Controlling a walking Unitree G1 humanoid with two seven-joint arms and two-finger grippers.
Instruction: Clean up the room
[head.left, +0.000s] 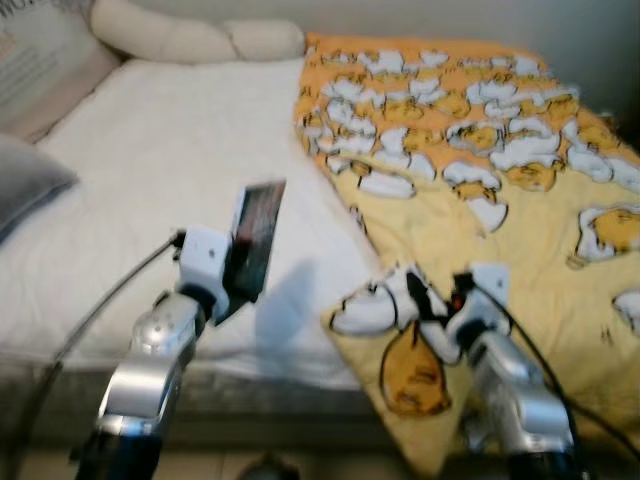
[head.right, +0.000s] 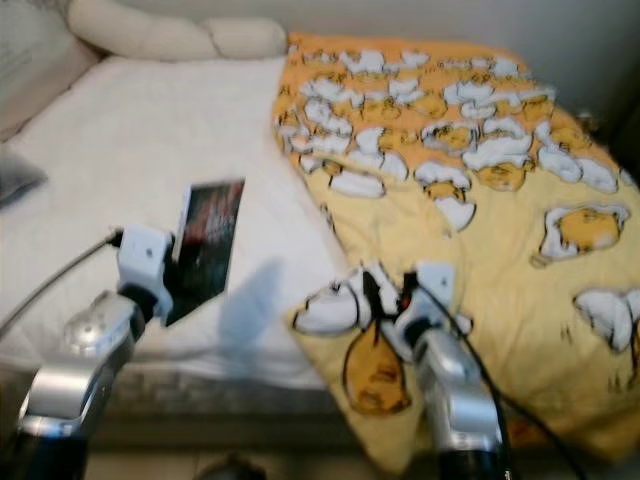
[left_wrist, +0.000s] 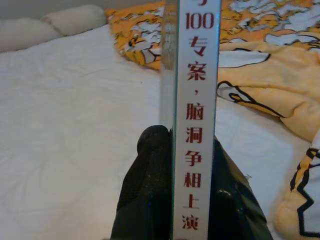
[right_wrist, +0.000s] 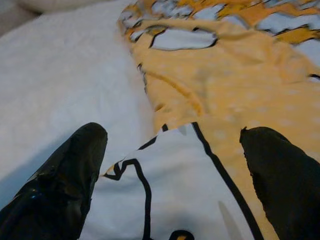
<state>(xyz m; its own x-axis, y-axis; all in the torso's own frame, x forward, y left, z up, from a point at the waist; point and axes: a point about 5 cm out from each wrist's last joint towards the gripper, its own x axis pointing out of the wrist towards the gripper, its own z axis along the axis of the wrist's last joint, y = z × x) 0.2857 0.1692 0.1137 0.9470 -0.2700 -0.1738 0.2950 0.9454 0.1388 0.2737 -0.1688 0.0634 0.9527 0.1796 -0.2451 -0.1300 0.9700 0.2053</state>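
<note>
A dark-covered book (head.left: 256, 238) with a white spine printed in red characters (left_wrist: 196, 110) is held upright above the white bed (head.left: 170, 170). My left gripper (head.left: 238, 268) is shut on its lower end, a black finger on each side of the spine (left_wrist: 147, 190). A yellow-orange blanket (head.left: 470, 180) with white cartoon shapes covers the bed's right half and hangs over the front edge. My right gripper (right_wrist: 175, 170) stands open over the blanket's near corner (head.left: 385, 310), where the blanket meets the white sheet.
Cream pillows (head.left: 190, 38) lie along the head of the bed. A grey cushion (head.left: 25, 185) and a patterned cushion (head.left: 40, 55) sit at the left edge. The bed's front edge (head.left: 280, 385) runs just before my arms.
</note>
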